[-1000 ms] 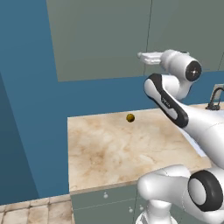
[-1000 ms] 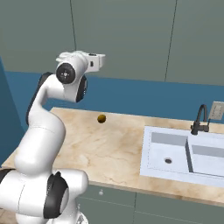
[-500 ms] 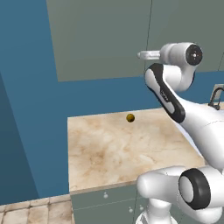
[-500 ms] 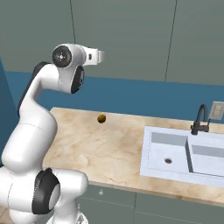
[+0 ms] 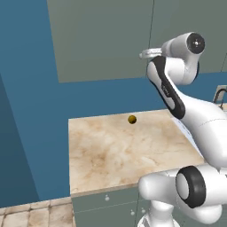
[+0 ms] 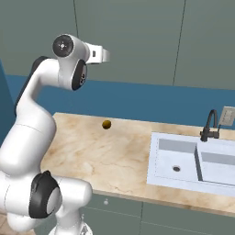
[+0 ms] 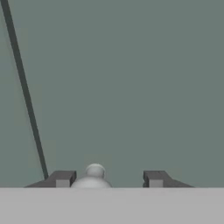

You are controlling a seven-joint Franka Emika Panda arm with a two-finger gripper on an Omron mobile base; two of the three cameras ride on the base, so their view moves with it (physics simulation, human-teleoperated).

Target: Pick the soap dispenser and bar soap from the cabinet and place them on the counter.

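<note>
Cabinet [image 5: 106, 40] doors closed; soap dispenser and bar soap cannot be seen, so their position cannot be told. In the hand view a round pale knob [image 7: 95, 171] on the door sits between the jaws, nearer the left tip. Jaws stand apart, neither tip visibly touching the knob. Gripper [image 7: 109, 178] raised level against the door, beside a door seam [image 7: 26, 96]. Below, a dark-yellow ball [image 5: 131, 119] rests on the surface [image 5: 115, 155] near the wall. Sink [image 6: 193, 160] and faucet [image 6: 210, 126] lie to the right.

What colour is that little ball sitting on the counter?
Dark yellow. The ball shows best in the left base view.
</note>
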